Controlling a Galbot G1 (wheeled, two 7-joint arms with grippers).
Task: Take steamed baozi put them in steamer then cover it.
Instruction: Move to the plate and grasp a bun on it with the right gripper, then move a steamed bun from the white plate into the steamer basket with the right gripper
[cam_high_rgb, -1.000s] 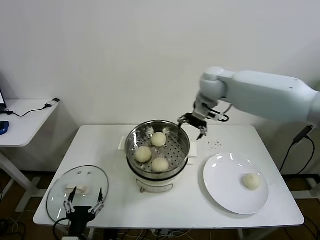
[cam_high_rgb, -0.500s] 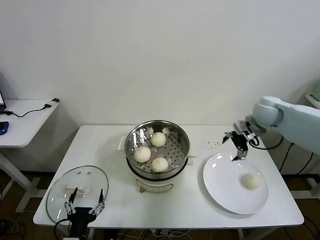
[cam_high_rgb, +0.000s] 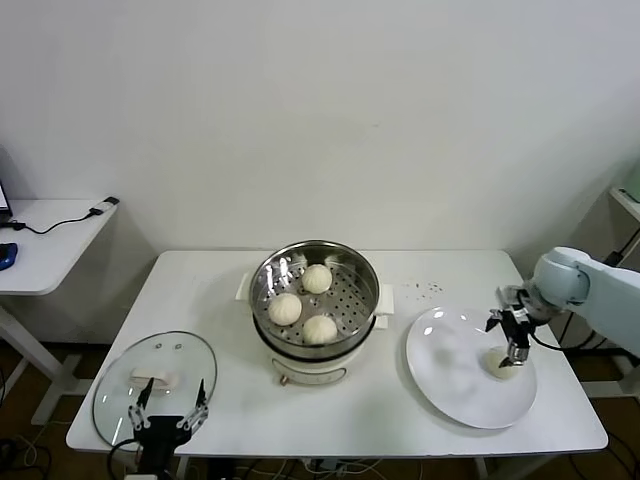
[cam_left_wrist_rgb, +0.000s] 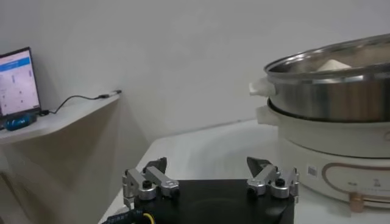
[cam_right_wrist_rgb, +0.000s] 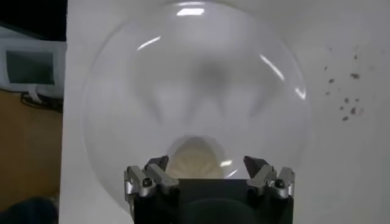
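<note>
Right gripper (cam_high_rgb: 513, 341) wide apart above the last baozi (cam_high_rgb: 501, 364) — pale, smooth, domed — on white plate (cam_high_rgb: 450, 385).

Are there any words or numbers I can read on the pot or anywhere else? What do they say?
No text here can be read.
Steamer: a small dark mark and a ringed panel on its white base, too blurred to read.
Screen on the side desk: blue and white rows, too small to read.
Plate, lid and buns: no writing shows.
</note>
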